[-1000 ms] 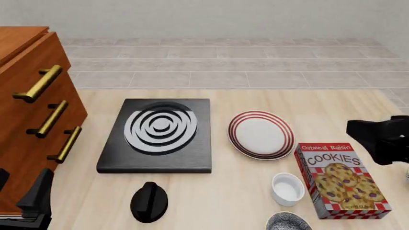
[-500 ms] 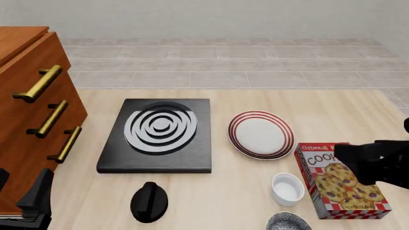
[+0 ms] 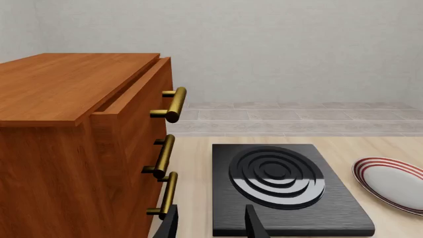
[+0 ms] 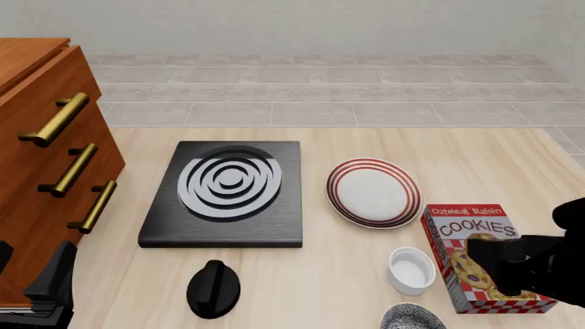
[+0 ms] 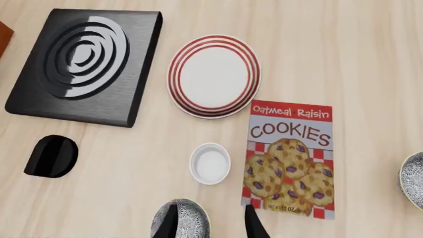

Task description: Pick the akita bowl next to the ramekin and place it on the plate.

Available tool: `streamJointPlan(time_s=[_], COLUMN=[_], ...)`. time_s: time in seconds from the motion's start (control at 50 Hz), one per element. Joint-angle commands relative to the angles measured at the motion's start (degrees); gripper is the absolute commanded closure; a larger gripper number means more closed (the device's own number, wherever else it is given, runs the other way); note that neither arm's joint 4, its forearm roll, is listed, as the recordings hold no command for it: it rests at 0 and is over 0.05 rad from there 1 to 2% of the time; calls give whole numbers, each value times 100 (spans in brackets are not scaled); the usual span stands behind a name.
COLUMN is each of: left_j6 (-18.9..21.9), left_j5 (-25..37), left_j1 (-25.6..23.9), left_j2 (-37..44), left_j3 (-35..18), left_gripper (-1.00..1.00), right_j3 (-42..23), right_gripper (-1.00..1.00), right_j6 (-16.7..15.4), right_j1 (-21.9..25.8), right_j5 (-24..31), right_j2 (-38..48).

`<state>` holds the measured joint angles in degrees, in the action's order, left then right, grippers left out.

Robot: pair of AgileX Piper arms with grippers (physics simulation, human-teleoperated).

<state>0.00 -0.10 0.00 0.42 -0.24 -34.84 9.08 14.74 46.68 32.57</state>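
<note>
The akita bowl (image 4: 412,318), speckled grey inside, sits at the table's near edge just in front of the white ramekin (image 4: 412,269). In the right wrist view the akita bowl (image 5: 180,221) lies beside one fingertip, with the ramekin (image 5: 210,163) just beyond it. The red-ringed plate (image 4: 373,192) lies farther back and shows in both wrist views (image 5: 213,75) (image 3: 393,183). My right gripper (image 5: 210,225) is open and empty, high above the table. Its dark arm (image 4: 538,271) hangs over the cookie box. My left gripper (image 3: 210,228) is open, low at the near left.
An upright-printed cookie box (image 4: 484,257) lies flat right of the ramekin. A black stove (image 4: 227,192) sits left of the plate, a black rounded object (image 4: 213,288) in front of it. A wooden drawer cabinet (image 4: 46,157) fills the left. Another speckled bowl (image 5: 413,181) lies right of the box.
My right arm has come down and toward the near edge, from beside the plate's level to over the cookie box. The left arm and all dishes stayed put.
</note>
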Motion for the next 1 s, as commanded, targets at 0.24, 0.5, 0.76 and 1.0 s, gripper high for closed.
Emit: streamJointPlan(time_s=[0.24,0.5,0.76,1.0], left_j6=[0,0,0,0], left_j5=[0,0,0,0], left_j1=[0,0,0,0], left_j2=[0,0,0,0], left_j3=[0,0,0,0], left_gripper=[-100,-100,-100,-100], right_j3=[741,1188,1543,1726], right_gripper=[-100,-100,-100,-100], right_j6=[100,217,353,360], right_j1=[-69,-9,52,24], right_j5=[-188,-412,-532,-654], right_j2=[-274,-339,-431,-396])
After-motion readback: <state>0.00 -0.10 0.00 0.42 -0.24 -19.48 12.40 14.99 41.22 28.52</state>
